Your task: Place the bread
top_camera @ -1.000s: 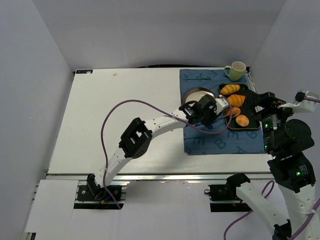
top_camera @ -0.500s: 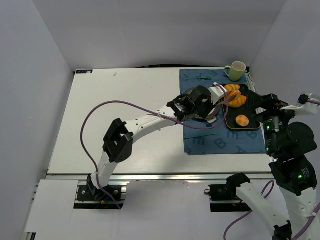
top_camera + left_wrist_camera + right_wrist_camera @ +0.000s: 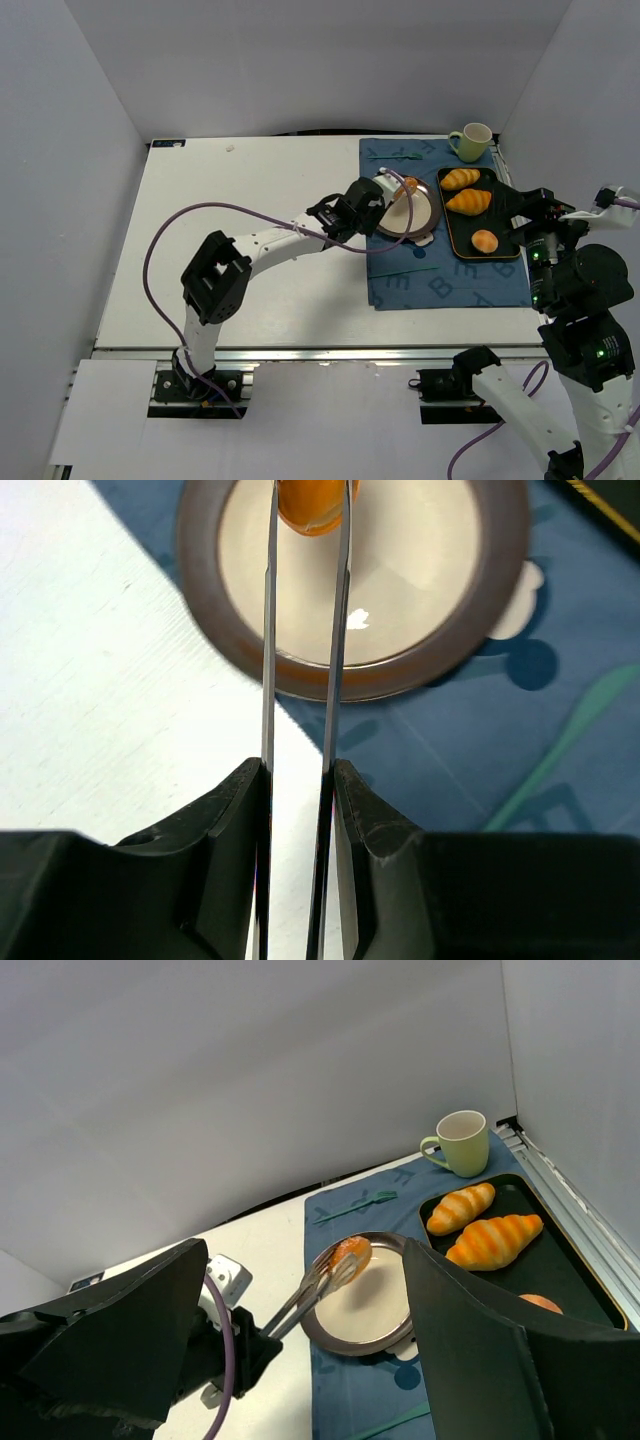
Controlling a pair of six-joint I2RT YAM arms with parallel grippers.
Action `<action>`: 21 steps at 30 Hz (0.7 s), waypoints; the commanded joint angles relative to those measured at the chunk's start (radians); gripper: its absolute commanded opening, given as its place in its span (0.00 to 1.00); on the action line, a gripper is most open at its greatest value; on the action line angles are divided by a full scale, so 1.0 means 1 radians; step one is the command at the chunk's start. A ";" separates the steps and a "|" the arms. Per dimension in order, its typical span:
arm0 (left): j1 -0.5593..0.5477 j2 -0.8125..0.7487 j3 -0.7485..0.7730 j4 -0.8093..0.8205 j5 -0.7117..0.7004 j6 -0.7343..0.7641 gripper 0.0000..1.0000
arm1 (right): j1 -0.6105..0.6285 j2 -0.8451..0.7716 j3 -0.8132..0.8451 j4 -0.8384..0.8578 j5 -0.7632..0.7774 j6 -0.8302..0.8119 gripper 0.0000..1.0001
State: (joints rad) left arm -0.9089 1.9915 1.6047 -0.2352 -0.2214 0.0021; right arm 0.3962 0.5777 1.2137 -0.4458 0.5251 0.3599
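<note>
Two left fingers (image 3: 268, 630) pinching the bread (image 3: 312, 508) over the plate (image 3: 420, 580), right fingers (image 3: 470, 1350) spread, empty

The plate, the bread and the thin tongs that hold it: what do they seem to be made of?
The plate: probably glazed ceramic; cream centre, brown rim, soft shine. The bread: glossy, evenly orange, perhaps a plastic or foam model. The tongs: likely bare metal; thin, flat, grey blades with bright edges.
</note>
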 commanded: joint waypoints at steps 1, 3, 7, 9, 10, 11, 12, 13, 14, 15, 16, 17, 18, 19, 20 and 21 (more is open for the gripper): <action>0.008 -0.048 -0.009 0.077 -0.004 -0.027 0.29 | 0.004 -0.004 -0.003 0.032 0.001 0.005 0.85; 0.013 -0.036 -0.025 0.085 -0.003 -0.033 0.29 | 0.004 -0.004 -0.008 0.032 0.001 0.005 0.85; 0.015 -0.017 -0.034 0.093 0.014 -0.047 0.29 | 0.004 -0.004 -0.009 0.033 0.003 0.002 0.85; 0.015 -0.013 -0.037 0.093 0.036 -0.059 0.30 | 0.004 -0.004 -0.011 0.033 0.004 0.001 0.85; 0.015 -0.010 -0.037 0.093 0.039 -0.063 0.30 | 0.004 -0.004 -0.011 0.032 0.004 0.002 0.85; 0.016 -0.008 -0.038 0.091 0.043 -0.077 0.30 | 0.003 -0.004 -0.013 0.033 0.004 0.001 0.85; 0.016 0.004 -0.031 0.080 0.042 -0.080 0.30 | 0.004 -0.006 -0.014 0.033 0.003 0.002 0.85; 0.015 0.007 -0.028 0.071 0.040 -0.082 0.30 | 0.004 -0.007 -0.017 0.033 0.003 0.004 0.85; 0.015 0.012 -0.028 0.066 0.042 -0.089 0.30 | 0.004 -0.006 -0.017 0.035 0.001 0.005 0.85; 0.015 0.013 -0.035 0.069 0.042 -0.093 0.30 | 0.004 -0.009 -0.019 0.035 0.001 0.004 0.85; 0.015 0.015 -0.041 0.077 0.045 -0.096 0.30 | 0.004 -0.009 -0.019 0.033 0.000 0.005 0.85; 0.015 0.015 -0.046 0.080 0.044 -0.103 0.31 | 0.004 -0.009 -0.020 0.035 0.001 0.005 0.85; 0.016 0.013 -0.048 0.079 0.039 -0.106 0.32 | 0.004 -0.009 -0.020 0.035 0.001 0.005 0.85; 0.015 0.016 -0.049 0.077 0.037 -0.106 0.33 | 0.004 -0.007 -0.019 0.035 0.001 0.007 0.85; 0.015 0.018 -0.049 0.073 0.031 -0.108 0.34 | 0.004 -0.009 -0.017 0.033 0.001 0.005 0.85; 0.015 0.020 -0.049 0.071 0.025 -0.109 0.35 | 0.004 -0.009 -0.017 0.036 0.000 0.005 0.85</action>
State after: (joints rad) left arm -0.8921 2.0293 1.5513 -0.1848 -0.1940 -0.0872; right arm 0.3962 0.5774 1.1946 -0.4458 0.5205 0.3599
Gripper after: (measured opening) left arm 0.408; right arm 0.853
